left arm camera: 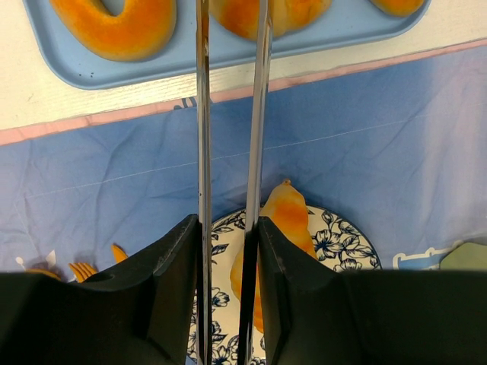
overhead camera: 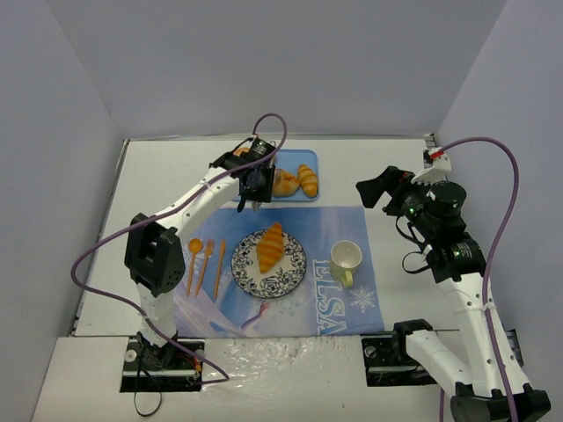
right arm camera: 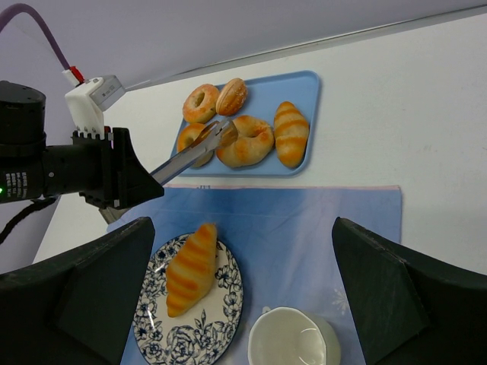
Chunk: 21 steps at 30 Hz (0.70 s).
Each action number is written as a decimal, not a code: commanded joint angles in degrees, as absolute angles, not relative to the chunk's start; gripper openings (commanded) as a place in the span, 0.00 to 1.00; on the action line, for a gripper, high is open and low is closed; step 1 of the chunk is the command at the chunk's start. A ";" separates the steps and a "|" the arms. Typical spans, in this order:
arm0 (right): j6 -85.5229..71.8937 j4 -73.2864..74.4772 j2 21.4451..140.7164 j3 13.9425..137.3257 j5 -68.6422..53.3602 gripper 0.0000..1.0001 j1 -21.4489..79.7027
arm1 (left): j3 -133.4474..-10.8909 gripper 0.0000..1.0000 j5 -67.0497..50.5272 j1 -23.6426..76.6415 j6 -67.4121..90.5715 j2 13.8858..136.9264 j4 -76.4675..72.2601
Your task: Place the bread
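A blue placemat (overhead camera: 334,237) lettered ELSA lies on a white table (overhead camera: 396,176). On the placemat's right half stands a pale yellow mug (overhead camera: 345,258); along its left edge lie an orange spoon (overhead camera: 193,260), fork (overhead camera: 206,264) and knife (overhead camera: 219,266).

Bright, even light with soft shadows.
Glare on the wrinkled shiny strip (overhead camera: 290,352) at the counter's (overhead camera: 396,167) near edge; the right hand (right arm camera: 242,236) shows fingers (right arm camera: 84,296) dark and soft-edged.

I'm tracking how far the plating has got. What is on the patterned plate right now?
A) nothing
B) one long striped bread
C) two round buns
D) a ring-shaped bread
B: a single long striped bread lies on the patterned plate, while the ring-shaped breads sit in the blue tray.
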State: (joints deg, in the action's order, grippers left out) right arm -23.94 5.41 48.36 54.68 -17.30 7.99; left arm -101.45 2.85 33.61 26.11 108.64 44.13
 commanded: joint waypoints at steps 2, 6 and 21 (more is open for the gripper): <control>-23.82 1.05 48.16 56.60 -16.62 1.00 8.61 | -104.15 0.00 4.39 33.49 25.32 101.20 44.03; -23.73 1.05 48.12 56.47 -16.44 1.00 8.74 | -104.80 0.00 4.52 33.49 25.05 100.38 44.25; -23.74 0.73 48.65 56.45 -16.10 1.00 9.27 | -101.35 0.00 4.49 35.96 23.27 90.25 47.79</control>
